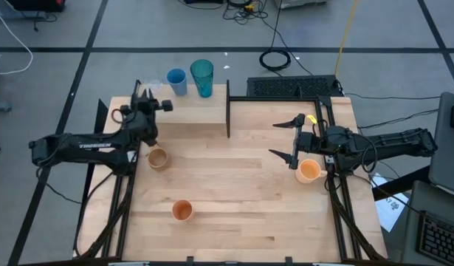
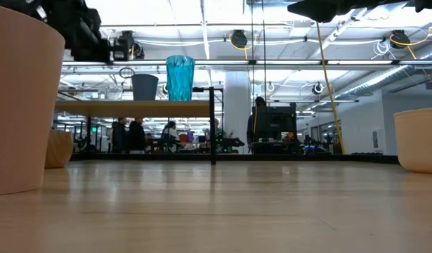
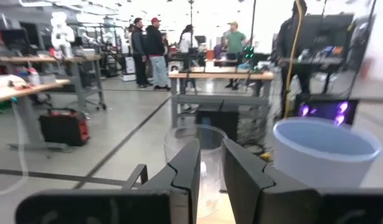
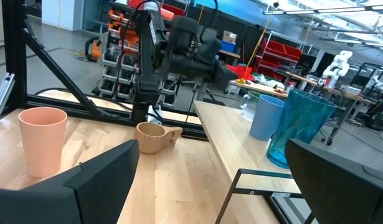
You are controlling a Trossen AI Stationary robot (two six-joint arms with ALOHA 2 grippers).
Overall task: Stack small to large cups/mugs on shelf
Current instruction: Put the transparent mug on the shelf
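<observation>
Nearest me, the orange cup [image 1: 182, 210] stands alone on the light-wood table [image 1: 241, 222], well apart from both arms. Farther in and to the left, the tan handled mug [image 1: 159, 158] sits upright beside the left arm's forearm, touching nothing that I can see. Across the table at about the same depth, the peach-orange mug [image 1: 308, 171] stands by the right edge, tucked beside the right arm's wrist.

Just beyond it, the right gripper [image 1: 272, 139] hangs over bare wood with its jaws spread as wide as they go and nothing between them. It points toward the middle of the table.

Farther back, the shelf [image 1: 197, 109] runs along the far left of the table, ending at a thin black upright [image 1: 228, 109]. The left gripper [image 1: 143, 97] is at the shelf's left end, right up against a clear cup [image 3: 207, 134]. The jaws are drawn nearly together, with only a narrow slot between them (the cup's wall lines up with that slot), but I cannot tell whether they have hold of it.

At the back of the shelf the shorter blue cup [image 1: 176, 80] and the tall teal tumbler [image 1: 201, 77] stand upright, side by side, with the tumbler nearer the upright. Neither is nested in the other.
</observation>
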